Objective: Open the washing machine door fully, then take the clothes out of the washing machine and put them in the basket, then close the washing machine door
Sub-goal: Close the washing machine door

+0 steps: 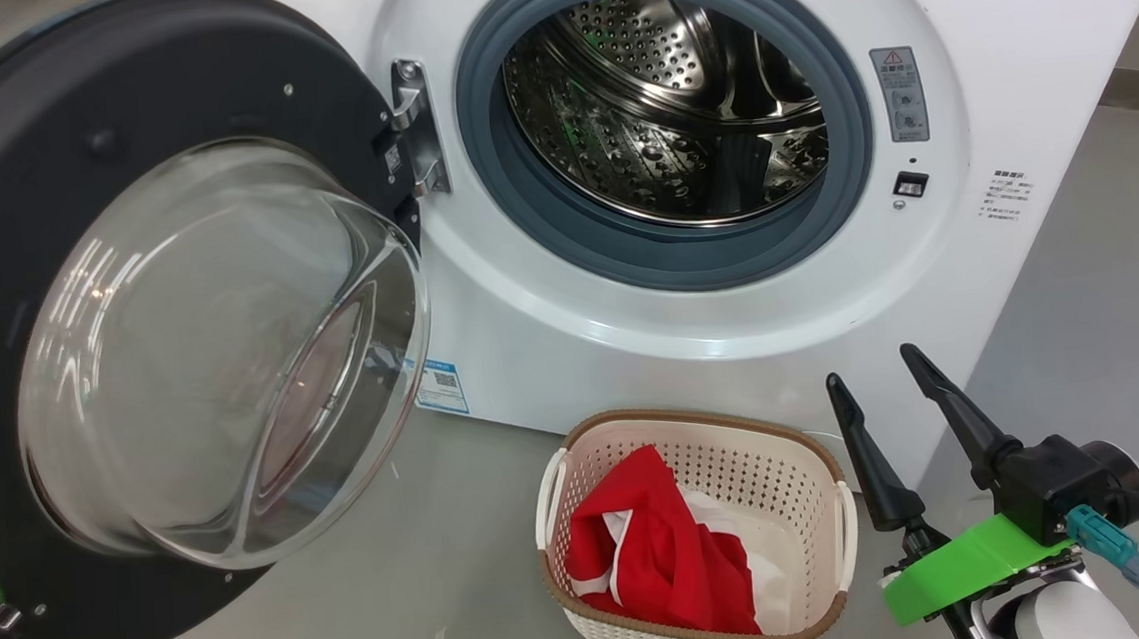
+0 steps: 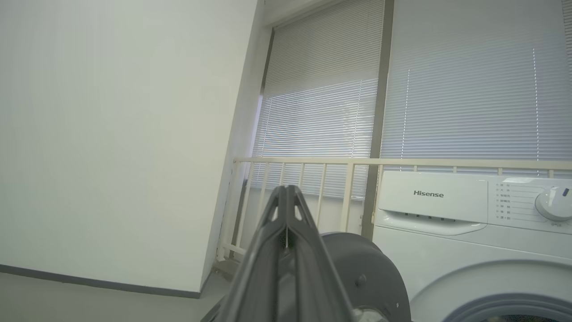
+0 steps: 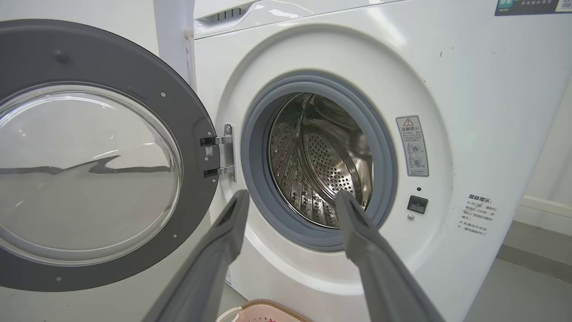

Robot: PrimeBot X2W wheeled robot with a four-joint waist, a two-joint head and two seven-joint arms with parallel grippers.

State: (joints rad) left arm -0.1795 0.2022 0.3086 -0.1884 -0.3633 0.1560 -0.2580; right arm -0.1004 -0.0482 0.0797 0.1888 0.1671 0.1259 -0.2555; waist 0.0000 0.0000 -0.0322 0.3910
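Lying crumpled in basket point(image 1: 697, 421), red clothes point(image 1: 666, 553) show white trim; left gripper point(image 2: 286, 197) closed, right gripper point(image 1: 870, 367) spread.

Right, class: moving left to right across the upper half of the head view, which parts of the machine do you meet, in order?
washing machine door → metal hinge → perforated steel drum → grey warning label

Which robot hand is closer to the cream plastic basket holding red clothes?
Right. The right hand hovers open just right of the cream perforated plastic basket. The left hand is shut, far off by the round glossy black door.
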